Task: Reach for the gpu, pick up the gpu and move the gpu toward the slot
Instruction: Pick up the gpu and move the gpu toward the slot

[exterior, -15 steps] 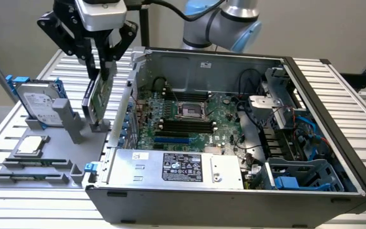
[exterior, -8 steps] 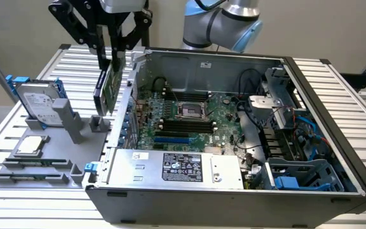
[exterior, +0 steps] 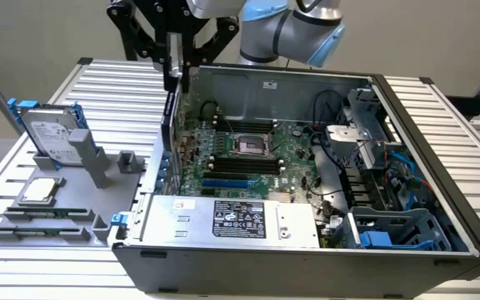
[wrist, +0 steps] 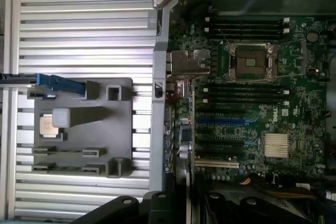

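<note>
My gripper hangs above the rear wall of the open computer case, on the exterior view's left. It is shut on the gpu, a thin card seen edge-on with a silver end bracket, held upright over the wall's top edge. In the wrist view the black fingers show at the bottom of the picture. The motherboard lies flat inside the case. Its expansion slots, one of them blue, lie below the card and toward the near side.
A grey parts holder on the slatted table carries a silver hard drive, a square CPU chip and memory sticks. Inside the case are the power supply, cables and drive cages.
</note>
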`<state>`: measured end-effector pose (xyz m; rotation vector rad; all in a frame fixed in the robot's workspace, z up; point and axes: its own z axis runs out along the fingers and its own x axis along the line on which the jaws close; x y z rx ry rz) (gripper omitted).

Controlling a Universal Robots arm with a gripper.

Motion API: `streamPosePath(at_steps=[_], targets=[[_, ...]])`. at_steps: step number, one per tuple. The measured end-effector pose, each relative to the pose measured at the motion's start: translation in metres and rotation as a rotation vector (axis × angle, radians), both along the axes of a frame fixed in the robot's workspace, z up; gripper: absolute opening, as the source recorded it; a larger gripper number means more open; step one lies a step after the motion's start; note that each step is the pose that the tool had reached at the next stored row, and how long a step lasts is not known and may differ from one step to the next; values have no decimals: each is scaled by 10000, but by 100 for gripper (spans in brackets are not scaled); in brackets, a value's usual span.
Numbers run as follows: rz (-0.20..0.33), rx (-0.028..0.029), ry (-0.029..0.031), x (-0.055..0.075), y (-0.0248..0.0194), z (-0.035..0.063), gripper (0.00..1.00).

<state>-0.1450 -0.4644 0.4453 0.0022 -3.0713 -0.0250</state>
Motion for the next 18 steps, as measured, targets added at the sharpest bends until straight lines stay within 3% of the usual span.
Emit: streamPosePath(at_steps=[5, 10, 18], targets=[[0, 62, -1, 230, 0, 0, 26], [0, 64, 0, 457, 0, -16, 26], [0, 65, 0, 820, 21, -123, 26]])
